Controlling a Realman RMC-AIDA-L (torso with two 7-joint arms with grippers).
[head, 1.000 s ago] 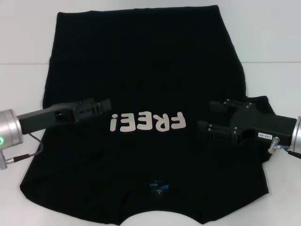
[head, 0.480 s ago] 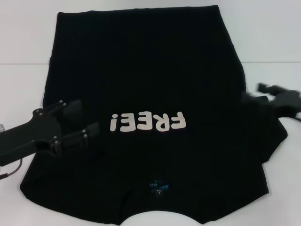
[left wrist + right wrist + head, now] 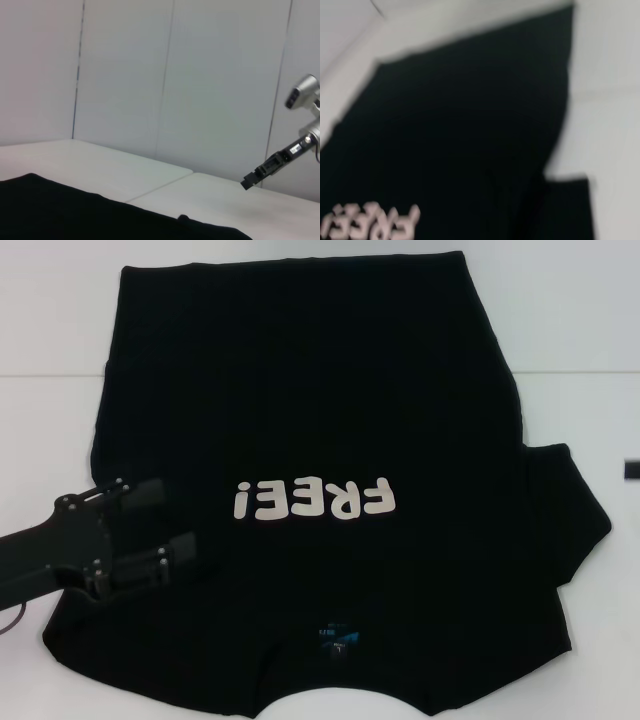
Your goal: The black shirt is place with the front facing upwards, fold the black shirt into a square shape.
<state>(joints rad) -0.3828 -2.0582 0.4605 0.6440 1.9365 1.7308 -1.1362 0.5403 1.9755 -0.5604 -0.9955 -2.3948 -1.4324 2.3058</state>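
Both grippers have pulled back to the sides. Now the left gripper [image 3: 165, 525] hangs over the left side of the big black cotton T-shirt [image 3: 320, 420], its fingers [image 3: 148, 493] spread apart. That shirt lies flat on the white worktop [image 3: 580, 330]. Its pale "FREE!" letters [image 3: 315, 501] face up. Far right, the right gripper [image 3: 248, 181] holds nothing; I cannot tell how its fingers are set.

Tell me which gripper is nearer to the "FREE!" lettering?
Left. The left gripper hovers open over the black shirt beside the lettering; the right gripper is off past the shirt's edge.
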